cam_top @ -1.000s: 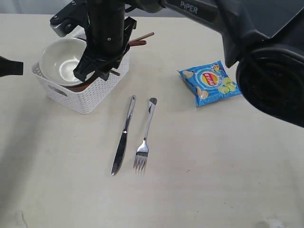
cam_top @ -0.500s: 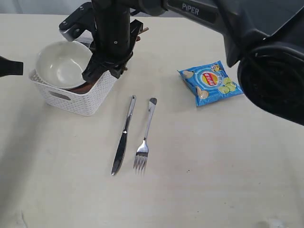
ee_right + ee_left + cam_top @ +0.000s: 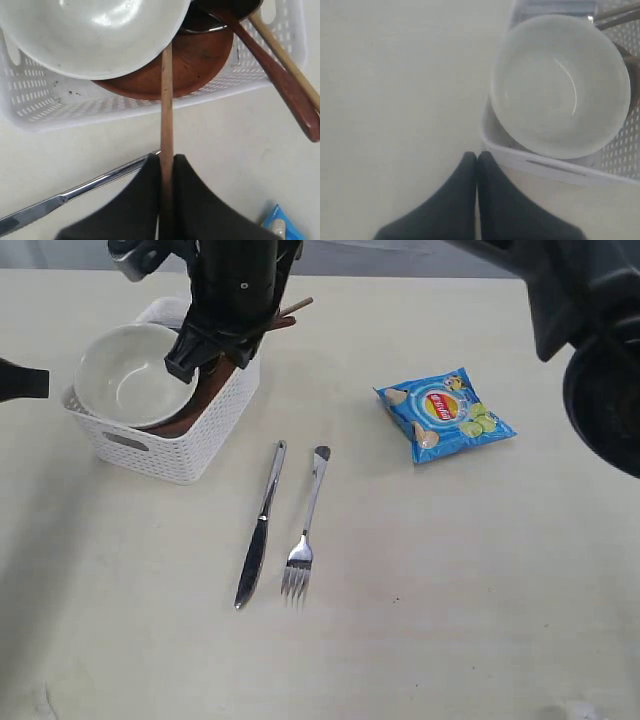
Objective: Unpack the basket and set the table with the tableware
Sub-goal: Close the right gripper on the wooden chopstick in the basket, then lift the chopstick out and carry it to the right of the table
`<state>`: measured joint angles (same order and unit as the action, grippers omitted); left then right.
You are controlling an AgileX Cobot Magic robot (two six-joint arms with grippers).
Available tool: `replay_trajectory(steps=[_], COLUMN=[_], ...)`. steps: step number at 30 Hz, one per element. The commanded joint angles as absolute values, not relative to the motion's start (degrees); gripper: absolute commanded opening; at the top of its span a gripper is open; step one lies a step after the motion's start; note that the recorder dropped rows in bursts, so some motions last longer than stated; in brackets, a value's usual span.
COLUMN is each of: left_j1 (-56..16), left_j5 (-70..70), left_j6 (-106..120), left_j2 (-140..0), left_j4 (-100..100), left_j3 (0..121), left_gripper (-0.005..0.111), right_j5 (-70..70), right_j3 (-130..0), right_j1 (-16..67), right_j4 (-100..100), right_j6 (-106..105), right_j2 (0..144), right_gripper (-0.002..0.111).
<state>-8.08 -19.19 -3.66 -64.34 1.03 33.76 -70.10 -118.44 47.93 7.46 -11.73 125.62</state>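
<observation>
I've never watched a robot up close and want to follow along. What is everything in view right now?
table: one, cream-beige, under everything
basket: one, white, far left of the table
bowl: one, cream, topmost in the basket
plate: one, brown, under the bowl
cup: one, steel rim showing, mostly hidden in the basket
spoon: one, brown wood, sticking out over the basket's edge
chopsticks: two, light wood, one gripped, one beside the spoon
knife: one, steel, mid-table
fork: one, steel, beside the knife
chip bag: one, blue, right side
left hand: black, shut, empty, beside the basket
right hand: black, shut on one chopstick
</observation>
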Motion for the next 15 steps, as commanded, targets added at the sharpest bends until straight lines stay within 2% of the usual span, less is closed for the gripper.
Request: replay_trajectory(steps=[1, 15], left_j1=[-7.93, -7.93], left_j5=[-18.01, -16.81], left_j6=[-3.42, -2.99], left_j2=[-64.06, -64.06], left_j4=[0.94, 0.94], left_j3=[33.45, 33.45], left_gripper=[0.000, 0.000], right_j5=[-69.96, -69.96], right_j3=[-118.45, -118.45], right_j1=[48.05, 48.05], right_j4=[10.91, 10.53], right_j6=[-12.05, -12.05], right_j2=[124.19, 120.21], right_gripper=[0.000, 0.000])
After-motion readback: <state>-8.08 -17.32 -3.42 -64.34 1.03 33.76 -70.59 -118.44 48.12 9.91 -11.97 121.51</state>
